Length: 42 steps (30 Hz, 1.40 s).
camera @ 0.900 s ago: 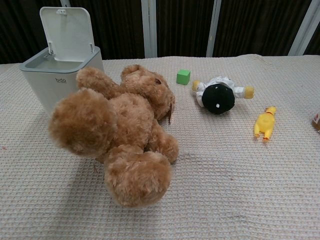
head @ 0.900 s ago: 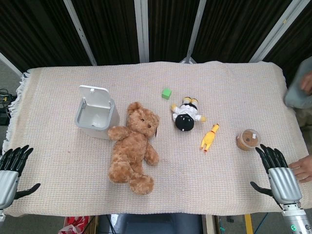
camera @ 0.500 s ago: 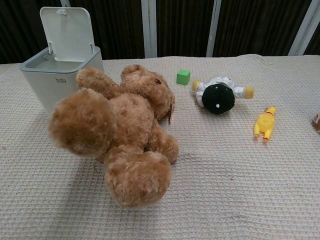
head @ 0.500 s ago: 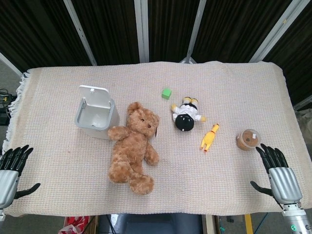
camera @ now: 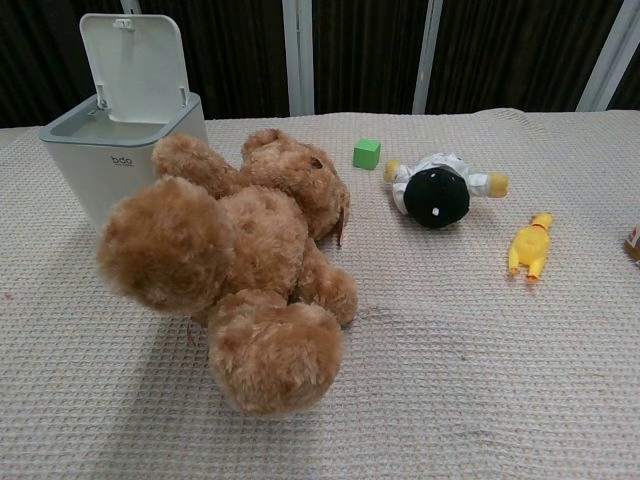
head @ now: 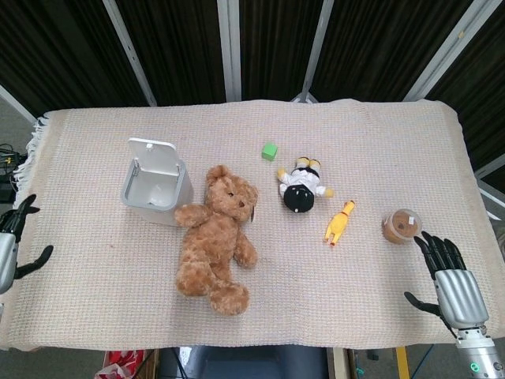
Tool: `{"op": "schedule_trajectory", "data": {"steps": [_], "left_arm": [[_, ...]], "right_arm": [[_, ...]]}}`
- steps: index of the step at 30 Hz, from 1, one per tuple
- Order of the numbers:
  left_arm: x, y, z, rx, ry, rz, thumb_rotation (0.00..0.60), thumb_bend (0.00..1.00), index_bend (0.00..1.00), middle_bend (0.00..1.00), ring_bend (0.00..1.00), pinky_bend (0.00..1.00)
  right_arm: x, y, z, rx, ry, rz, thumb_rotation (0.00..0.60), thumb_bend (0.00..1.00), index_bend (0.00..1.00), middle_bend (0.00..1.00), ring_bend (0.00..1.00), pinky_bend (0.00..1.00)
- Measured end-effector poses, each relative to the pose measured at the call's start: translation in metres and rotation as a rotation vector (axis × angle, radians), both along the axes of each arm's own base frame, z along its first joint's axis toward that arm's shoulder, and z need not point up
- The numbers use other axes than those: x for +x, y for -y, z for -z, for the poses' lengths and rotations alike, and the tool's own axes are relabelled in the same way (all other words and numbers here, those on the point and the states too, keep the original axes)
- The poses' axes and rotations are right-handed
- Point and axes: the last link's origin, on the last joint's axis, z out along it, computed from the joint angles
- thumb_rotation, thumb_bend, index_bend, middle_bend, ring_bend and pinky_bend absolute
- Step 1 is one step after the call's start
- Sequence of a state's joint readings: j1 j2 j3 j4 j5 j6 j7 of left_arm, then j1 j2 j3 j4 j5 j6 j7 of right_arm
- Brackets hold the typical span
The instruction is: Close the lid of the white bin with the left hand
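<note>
The white bin stands at the left of the table with its lid hinged up at the back, so the inside shows. My left hand is at the far left edge of the head view, well left of and nearer than the bin, fingers spread and holding nothing. At the near right corner my right hand hovers above the table with fingers apart, empty. Neither hand shows in the chest view.
A brown teddy bear lies against the bin's right side. Further right are a green cube, a black-and-white doll, a yellow rubber chicken and a brown lidded cup.
My left hand has risen and moved left, now partly cut off by the frame edge. A person's arm at the right edge is gone. Bin, lid and right hand are unmoved.
</note>
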<state>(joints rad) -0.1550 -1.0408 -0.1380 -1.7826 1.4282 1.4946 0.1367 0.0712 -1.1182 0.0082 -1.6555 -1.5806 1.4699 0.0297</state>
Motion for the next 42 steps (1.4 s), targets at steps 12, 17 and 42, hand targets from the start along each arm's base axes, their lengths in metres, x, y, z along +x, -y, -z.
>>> {"op": "schedule_trajectory", "data": {"steps": [12,17,42], "left_arm": [[0.061,-0.088,-0.024,-0.054,0.042,-0.062,0.6,0.6,0.0,1.0,0.93,0.98],[0.082,-0.121,-0.02,-0.132,0.051,-0.125,0.6,0.62,0.04,1.0,0.94,0.98],[0.194,-0.199,0.041,-0.315,0.005,-0.186,0.6,0.64,0.24,1.0,0.94,0.99]], "right_arm": [[-0.002,0.001,-0.001,0.001,0.026,0.03,0.6,0.19,0.0,0.0,0.0,0.0],[-0.002,0.002,-0.001,0.006,0.04,0.037,0.6,0.19,0.0,0.0,0.0,0.0],[-0.005,0.002,-0.007,0.008,0.078,0.052,0.6,0.19,0.0,0.0,0.0,0.0]]}}
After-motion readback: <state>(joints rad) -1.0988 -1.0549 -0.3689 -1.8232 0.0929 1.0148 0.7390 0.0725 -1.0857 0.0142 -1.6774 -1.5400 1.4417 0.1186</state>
